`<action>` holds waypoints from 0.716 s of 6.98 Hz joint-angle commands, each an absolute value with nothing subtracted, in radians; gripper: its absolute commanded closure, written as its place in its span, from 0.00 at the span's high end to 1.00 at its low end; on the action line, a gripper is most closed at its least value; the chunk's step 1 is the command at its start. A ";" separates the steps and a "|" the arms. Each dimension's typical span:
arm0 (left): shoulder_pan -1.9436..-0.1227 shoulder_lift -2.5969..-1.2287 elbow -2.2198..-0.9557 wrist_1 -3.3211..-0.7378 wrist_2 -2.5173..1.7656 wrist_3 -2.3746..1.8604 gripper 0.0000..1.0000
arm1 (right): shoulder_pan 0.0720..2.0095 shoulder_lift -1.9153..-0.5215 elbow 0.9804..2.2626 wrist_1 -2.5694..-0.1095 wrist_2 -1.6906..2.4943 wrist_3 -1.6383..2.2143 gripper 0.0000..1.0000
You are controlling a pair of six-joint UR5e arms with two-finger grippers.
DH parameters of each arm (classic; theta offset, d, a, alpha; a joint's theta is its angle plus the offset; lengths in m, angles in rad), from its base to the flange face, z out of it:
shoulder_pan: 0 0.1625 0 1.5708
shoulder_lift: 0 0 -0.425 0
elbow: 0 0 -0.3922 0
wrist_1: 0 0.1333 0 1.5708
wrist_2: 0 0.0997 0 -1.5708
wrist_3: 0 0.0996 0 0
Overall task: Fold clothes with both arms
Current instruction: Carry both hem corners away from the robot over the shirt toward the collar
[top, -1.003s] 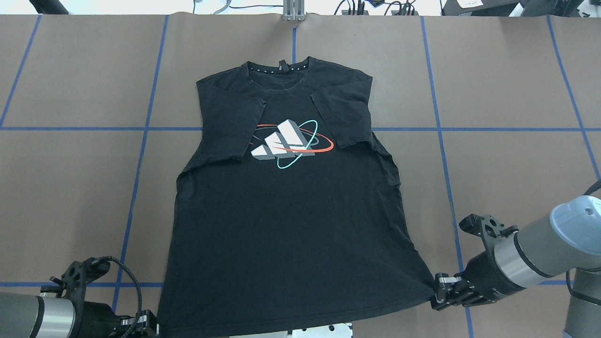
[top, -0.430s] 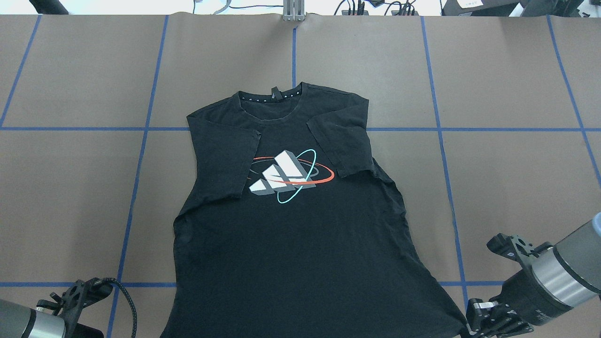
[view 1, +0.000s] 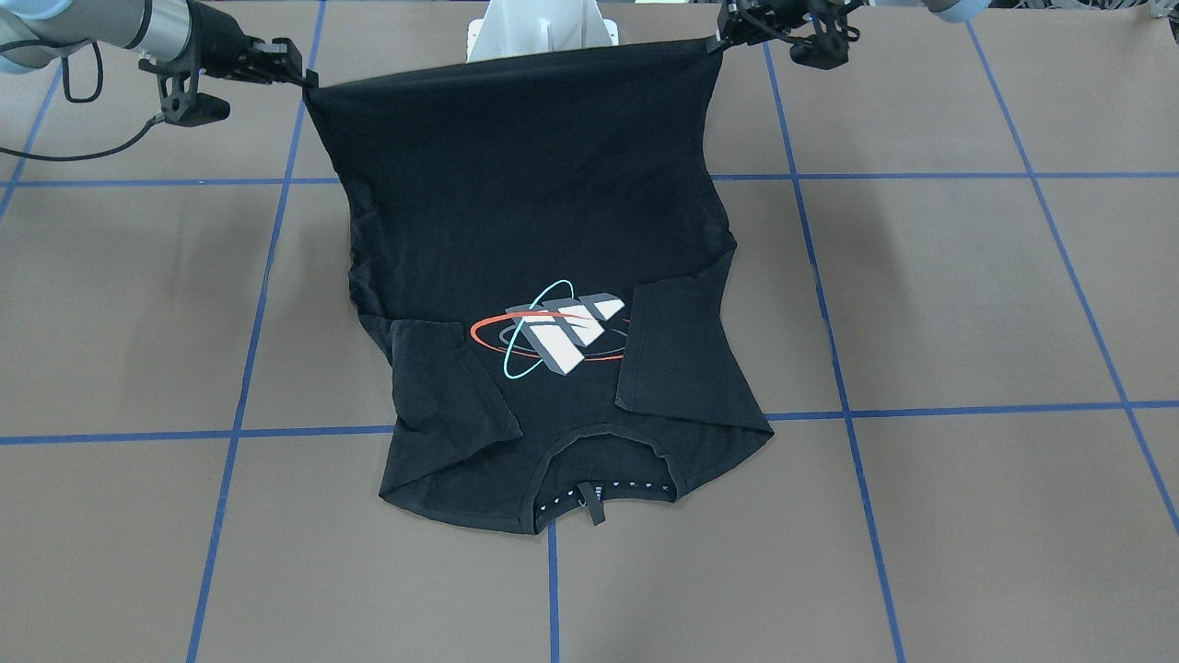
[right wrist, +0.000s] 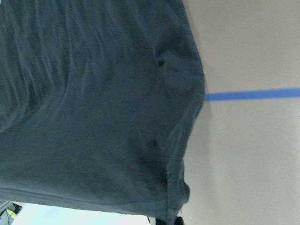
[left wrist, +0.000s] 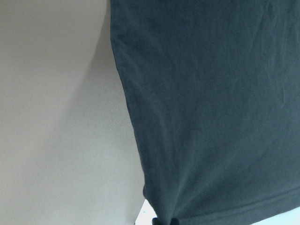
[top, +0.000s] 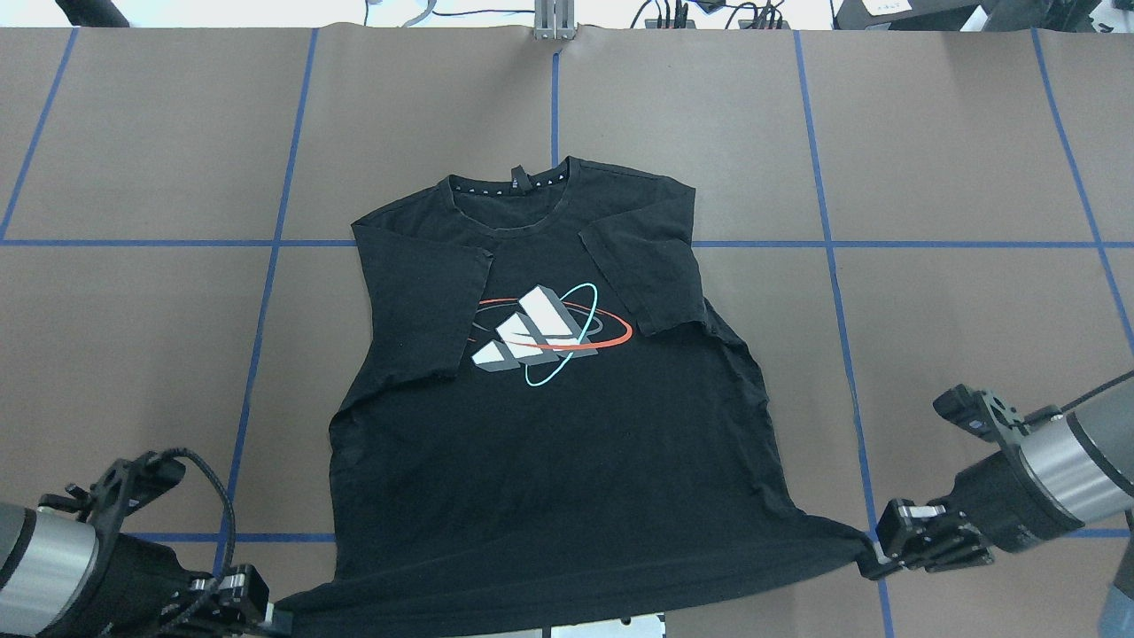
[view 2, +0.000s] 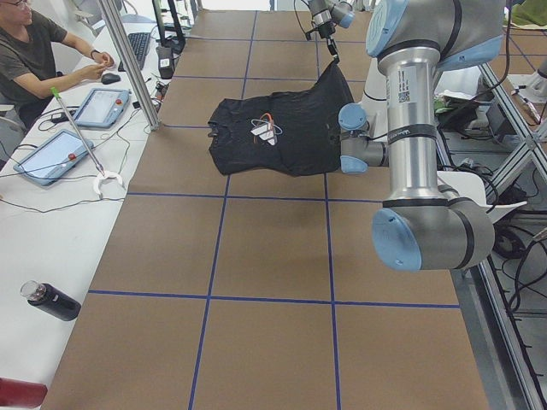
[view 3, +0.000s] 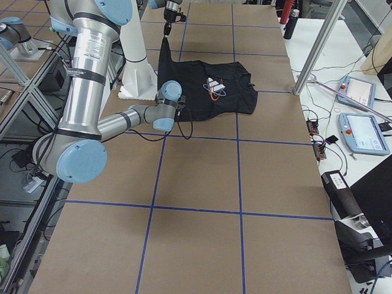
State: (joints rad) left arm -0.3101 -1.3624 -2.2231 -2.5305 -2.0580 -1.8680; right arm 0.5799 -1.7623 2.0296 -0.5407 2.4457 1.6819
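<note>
The black T-shirt (top: 549, 443) lies face up on the brown table, collar (top: 509, 190) at the far side, both sleeves folded in beside the chest graphic (top: 545, 332). Its hem is lifted off the table and stretched taut between my two grippers. My left gripper (top: 275, 613) is shut on the hem's left corner and my right gripper (top: 870, 560) on the right corner. The front-facing view shows the left gripper (view 1: 720, 40) and the right gripper (view 1: 302, 77) holding the raised hem of the T-shirt (view 1: 525, 212). Dark cloth (left wrist: 211, 117) fills the left wrist view, and cloth (right wrist: 93, 103) the right wrist view.
Blue tape lines (top: 266, 292) grid the brown table. The white pedestal (view 1: 539, 32) stands behind the raised hem. A metal bracket (top: 554, 22) sits at the far edge. A person (view 2: 34, 60) sits at a side bench with tablets (view 2: 55, 154) and a dark bottle (view 2: 51, 301).
The T-shirt slid toward the robot, its collar ending nearer. Both grippers rose a little with the hem corners, leaving the hem taut.
</note>
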 commanded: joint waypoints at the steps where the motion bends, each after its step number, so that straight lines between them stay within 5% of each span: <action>1: -0.489 -1.428 -2.218 -2.531 -2.079 -1.832 0.00 | 0.739 -1.588 1.926 -0.538 2.454 1.666 0.00; 5: -0.710 -1.567 -2.024 -2.530 -2.065 -1.697 0.00 | 0.888 -1.407 1.746 -0.545 2.415 1.508 0.00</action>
State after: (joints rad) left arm -0.6549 -1.5186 -2.1087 -2.5291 -2.0687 -1.7470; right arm 0.8457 -1.4609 1.8152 -0.5454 2.4230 1.5680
